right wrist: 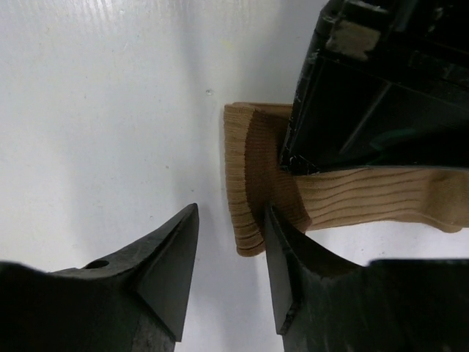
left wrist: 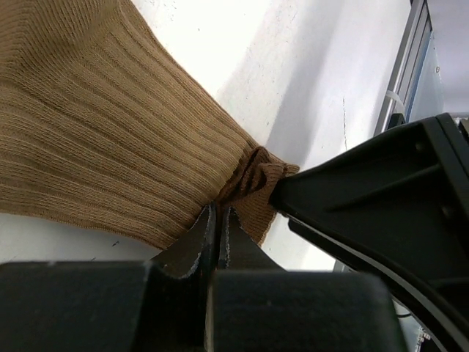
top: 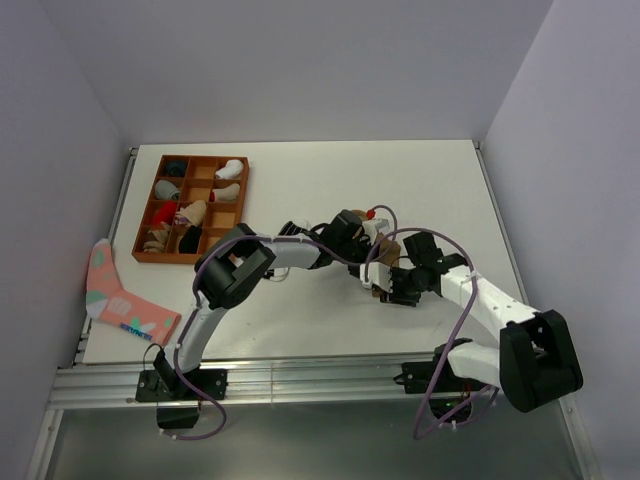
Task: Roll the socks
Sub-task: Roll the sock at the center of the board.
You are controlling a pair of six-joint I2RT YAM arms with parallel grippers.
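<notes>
Left claw: I see it clenched on a bunched edge of the tan sock, its fingers pressed together on the fabric.
Right claw: released, jaws apart. The sock's folded end touches one finger and lies partly in the gap.
Tan sock: lying on the white tabletop, mid-table, between my two arms.
Pink sock: at the tabletop's left edge, well apart.

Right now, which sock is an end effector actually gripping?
The tan-brown ribbed sock: the left end effector is shut on its bunched fold. The pink sock lies untouched, far left.
</notes>
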